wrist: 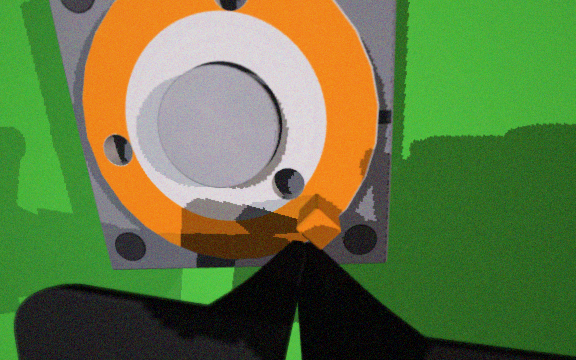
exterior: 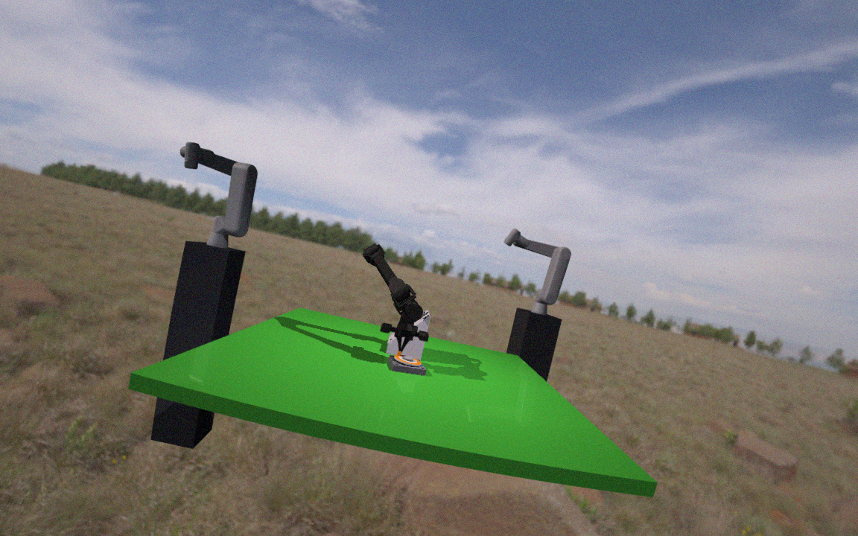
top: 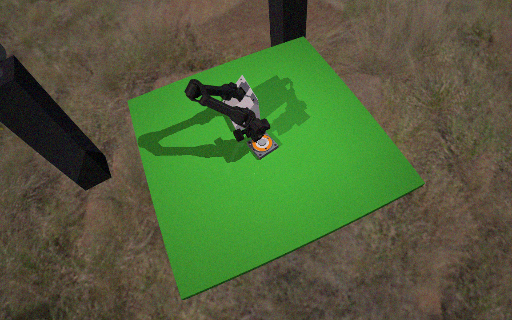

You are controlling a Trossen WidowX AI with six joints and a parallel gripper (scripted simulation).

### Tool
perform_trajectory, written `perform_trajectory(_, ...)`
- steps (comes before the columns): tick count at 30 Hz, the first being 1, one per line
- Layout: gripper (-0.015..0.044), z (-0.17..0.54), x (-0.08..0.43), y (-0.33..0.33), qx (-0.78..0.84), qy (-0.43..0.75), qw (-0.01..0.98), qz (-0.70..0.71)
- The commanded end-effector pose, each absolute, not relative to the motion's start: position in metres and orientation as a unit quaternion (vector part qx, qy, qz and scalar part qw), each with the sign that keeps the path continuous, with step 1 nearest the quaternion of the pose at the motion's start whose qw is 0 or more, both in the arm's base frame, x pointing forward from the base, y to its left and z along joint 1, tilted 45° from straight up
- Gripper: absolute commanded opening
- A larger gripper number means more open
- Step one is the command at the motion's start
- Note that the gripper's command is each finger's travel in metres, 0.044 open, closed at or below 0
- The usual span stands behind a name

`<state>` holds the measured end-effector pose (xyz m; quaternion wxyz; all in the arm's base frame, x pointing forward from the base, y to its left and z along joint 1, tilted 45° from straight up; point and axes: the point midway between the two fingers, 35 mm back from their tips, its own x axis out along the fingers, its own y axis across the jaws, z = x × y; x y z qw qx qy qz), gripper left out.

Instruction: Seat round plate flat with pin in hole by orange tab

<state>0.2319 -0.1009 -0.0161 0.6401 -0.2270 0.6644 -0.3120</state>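
The round plate [top: 270, 144] [wrist: 353, 100], an orange ring around white, sits around the grey post [top: 262, 142] [wrist: 220, 125] on the square grey base [top: 260, 156] [exterior: 409, 369] [wrist: 370, 15]. A shadowed gap shows under the plate's left rim in the wrist view; I cannot tell how flat it lies. The orange tab [wrist: 319, 227] is at the plate's lower right there, with the hole [wrist: 288, 183] just inward of it. I cannot make out the pin. My gripper [wrist: 301, 253] is shut and empty, its tips right beside the tab's lower left; contact cannot be told.
A pale panel [top: 246, 103] stands behind the base, below my arm [top: 220, 106] [exterior: 400, 289]. Black pillars [top: 47, 123] [exterior: 202, 293] [exterior: 533, 339] with grey arms [exterior: 240, 199] [exterior: 554, 276] stand beyond the green table [top: 290, 190] [exterior: 352, 393].
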Motion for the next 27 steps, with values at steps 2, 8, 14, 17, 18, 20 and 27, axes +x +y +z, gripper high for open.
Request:
perform_trajectory(2,0.0,-0.01,0.238,-0.104,-0.227,0.661,0.643,-0.314)
perform_trajectory(8,0.0,-0.006,0.243,-0.107,-0.227,0.661,0.643,-0.314)
perform_trajectory(14,0.0,-0.004,0.248,-0.11,-0.227,0.661,0.643,-0.314)
perform_trajectory(17,0.0,-0.003,0.251,-0.111,-0.227,0.661,0.643,-0.314)
perform_trajectory(18,0.0,-0.003,0.252,-0.111,-0.227,0.661,0.643,-0.314)
perform_trajectory(20,0.0,-0.002,0.254,-0.112,-0.227,0.66,0.643,-0.314)
perform_trajectory(27,0.0,-0.001,0.259,-0.114,-0.227,0.66,0.643,-0.314)
